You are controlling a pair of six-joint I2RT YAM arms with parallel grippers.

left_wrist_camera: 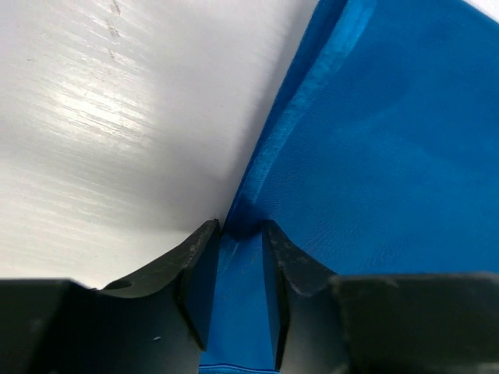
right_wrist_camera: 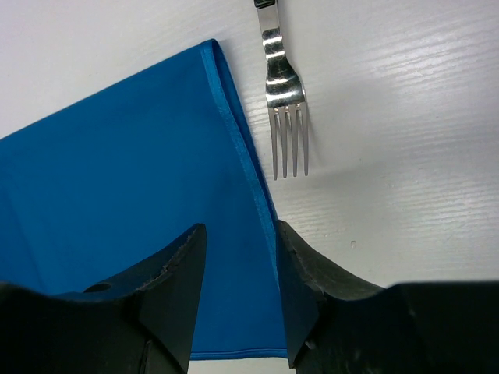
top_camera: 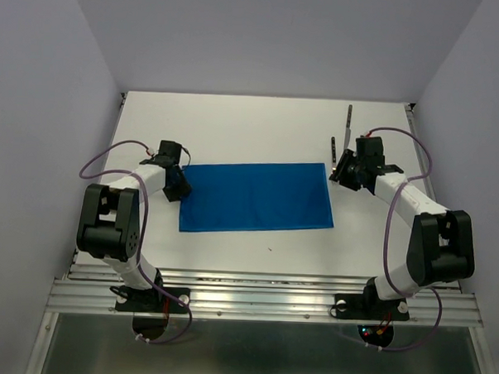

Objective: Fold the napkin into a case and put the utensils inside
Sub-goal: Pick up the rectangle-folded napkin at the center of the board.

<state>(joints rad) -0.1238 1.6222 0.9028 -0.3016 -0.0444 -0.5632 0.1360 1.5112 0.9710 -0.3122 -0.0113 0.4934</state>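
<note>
While left gripper (hold uncertain) and slack right gripper straddle the napkin, I report no case, fork and knife outside.

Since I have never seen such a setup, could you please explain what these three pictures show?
A left arm and a right arm, both robotic, are bolted to a white table. The wide picture is from a camera above and behind them; the other two are from a camera on each wrist. A blue napkin lies flat, with a fork and a knife near its far right corner. The left tool straddles the napkin's left edge, the right tool its right edge; both look open, gripping nothing.
</note>
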